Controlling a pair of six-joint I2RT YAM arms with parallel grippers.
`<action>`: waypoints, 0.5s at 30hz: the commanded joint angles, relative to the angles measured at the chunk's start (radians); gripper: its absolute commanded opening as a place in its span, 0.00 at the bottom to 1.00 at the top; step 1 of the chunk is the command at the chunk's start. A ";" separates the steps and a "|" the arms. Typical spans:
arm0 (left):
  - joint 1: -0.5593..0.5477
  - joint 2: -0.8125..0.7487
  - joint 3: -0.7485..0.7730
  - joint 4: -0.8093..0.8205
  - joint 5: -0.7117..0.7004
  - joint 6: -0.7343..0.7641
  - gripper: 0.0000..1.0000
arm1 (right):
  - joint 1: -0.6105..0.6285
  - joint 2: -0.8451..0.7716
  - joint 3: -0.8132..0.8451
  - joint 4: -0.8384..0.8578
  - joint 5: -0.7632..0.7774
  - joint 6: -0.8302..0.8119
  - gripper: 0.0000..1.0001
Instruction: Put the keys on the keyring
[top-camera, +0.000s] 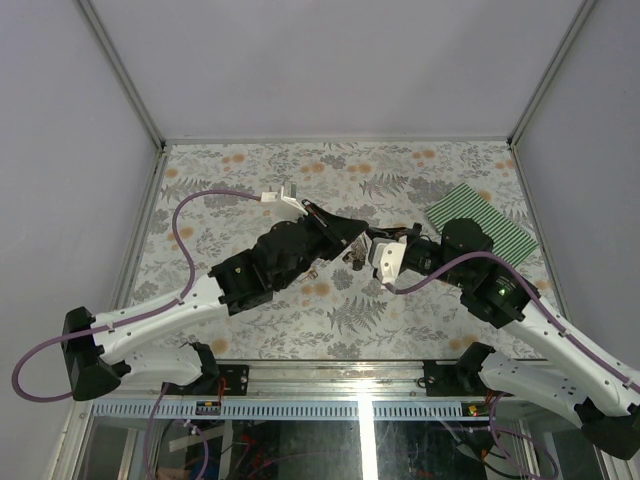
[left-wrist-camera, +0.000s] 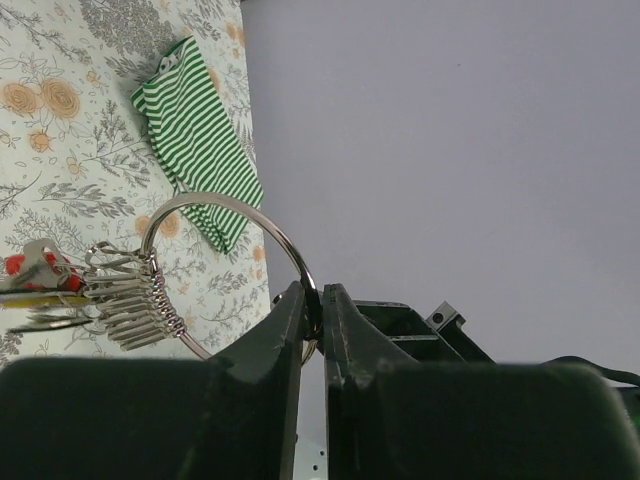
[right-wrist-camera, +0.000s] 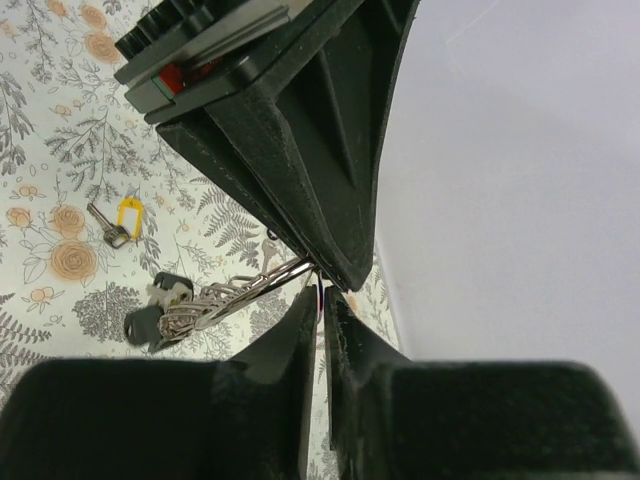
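- Spanning the scene, the worktop (top-camera: 330, 320) carries a striped cloth (left-wrist-camera: 195, 150) at its far right corner.
- Left gripper (left-wrist-camera: 313, 305): fingers clenched on the wire of the keyring (left-wrist-camera: 210, 196), lifted above the worktop's middle.
- Right gripper (right-wrist-camera: 320, 300): fingertips almost together, just beside that grip; I cannot tell whether they pinch the wire.
- Keyring: stands out from the left fingers, edge-on to the right ones.
- Keys (left-wrist-camera: 130, 305): bunched on the ring's far side, away from both grippers.
- Yellow-tagged key (right-wrist-camera: 122, 220): flat on the worktop, well apart from the fingers; probably the right arm's job.
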 joint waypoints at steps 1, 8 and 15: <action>0.015 -0.024 0.009 0.026 0.002 0.008 0.00 | 0.008 -0.037 0.005 0.091 0.011 0.037 0.16; 0.044 -0.053 -0.030 0.063 0.073 0.024 0.00 | 0.008 -0.096 -0.027 0.080 0.031 0.085 0.30; 0.095 -0.105 -0.100 0.170 0.219 0.134 0.00 | 0.007 -0.182 -0.046 0.139 0.167 0.468 0.38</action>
